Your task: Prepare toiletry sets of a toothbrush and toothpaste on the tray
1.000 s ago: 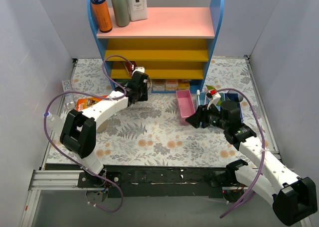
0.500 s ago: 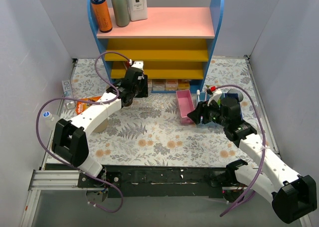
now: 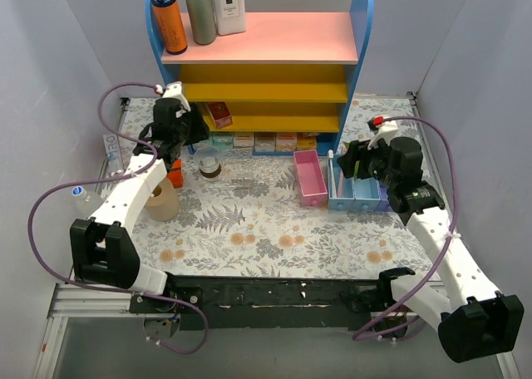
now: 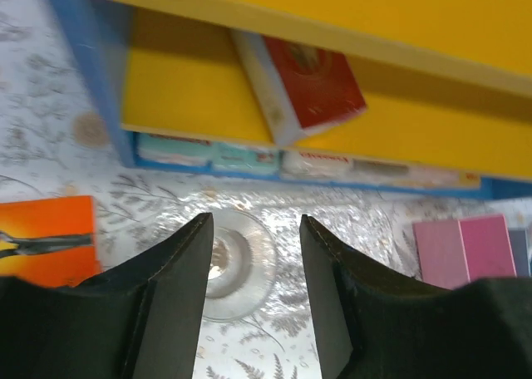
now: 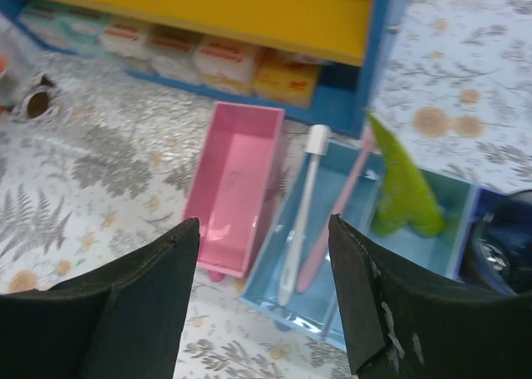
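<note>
A dark see-through cup (image 3: pixel 209 161) stands on the glittering clear tray (image 3: pixel 253 169) in front of the shelf. My left gripper (image 3: pixel 189 131) is open and empty, up and to the left of the cup. In the left wrist view the cup (image 4: pixel 237 258) lies below my open left gripper (image 4: pixel 253 250). My right gripper (image 3: pixel 351 159) is open and empty above the blue bin (image 3: pixel 345 188). In the right wrist view my right gripper (image 5: pixel 262 229) hangs over a white toothbrush (image 5: pixel 301 209), a pink toothbrush (image 5: pixel 337 204) and a green toothpaste tube (image 5: pixel 403 188) in the blue bin (image 5: pixel 291 292).
A pink bin (image 3: pixel 310 178) stands left of the blue bins. The shelf unit (image 3: pixel 266 55) holds bottles on top, a red box (image 4: pixel 303 76) and small packets below. An orange box (image 3: pixel 173 173) and a paper roll (image 3: pixel 164 200) sit at the left.
My left arm has swung left and back, leaving the cup standing on the tray. My right arm has drawn back to the right, from beside the pink bin to over the blue bins.
</note>
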Robot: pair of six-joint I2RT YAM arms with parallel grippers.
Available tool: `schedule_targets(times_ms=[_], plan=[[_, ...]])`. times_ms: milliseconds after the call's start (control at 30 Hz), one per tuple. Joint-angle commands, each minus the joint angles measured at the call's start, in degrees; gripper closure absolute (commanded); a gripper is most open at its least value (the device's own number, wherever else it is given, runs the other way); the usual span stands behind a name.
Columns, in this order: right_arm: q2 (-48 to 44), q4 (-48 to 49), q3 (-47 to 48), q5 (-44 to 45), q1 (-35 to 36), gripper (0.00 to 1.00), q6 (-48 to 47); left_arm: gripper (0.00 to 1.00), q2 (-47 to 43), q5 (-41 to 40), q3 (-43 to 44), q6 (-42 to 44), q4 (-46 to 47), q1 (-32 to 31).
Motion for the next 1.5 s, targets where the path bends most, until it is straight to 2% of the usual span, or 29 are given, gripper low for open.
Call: schedule_targets(times_ms=[0,67,133,300,433,533,633,1033,1467], plan=[[1.53,-2.93,5.13,3.38,-5.89,0.29,-3.31,0.54,-5.78,1.36,-3.19,0.17,5.92,5.64],[2.23,-2.41,5.4,4.18,-8.88,0.29,-3.31,0.52,-7.54,1.45,-5.29,1.04,7.86,7.31],[3.54,-2.23,6.19,5.5,-12.03,0.29,-3.75,0.46,-8.51,0.67,-6.27,2.01,8.66,7.58],[6.89,-4.16,9.53,13.05,-18.73,0.28,-5.6,0.46,-10.62,-1.36,-8.9,3.94,8.75,7.58],[10.31,-3.46,10.06,14.46,-24.26,0.29,-5.43,0.45,-10.54,-3.47,-9.7,4.91,8.83,7.58],[12.68,-3.2,9.71,14.38,-27.86,0.3,-4.72,0.44,-10.18,-3.65,-9.96,5.44,8.92,7.58],[13.48,-1.71,7.87,9.91,-30.68,0.3,-3.32,0.44,-9.83,-3.39,-10.14,5.36,8.92,7.58],[20.51,3.48,4.26,-0.29,-32.45,0.36,-0.42,0.41,-8.87,0.13,-10.49,4.83,9.19,7.58],[24.82,4.71,2.85,-1.18,-32.53,0.42,0.03,0.41,-8.16,-0.13,-10.49,5.27,8.92,7.58]])
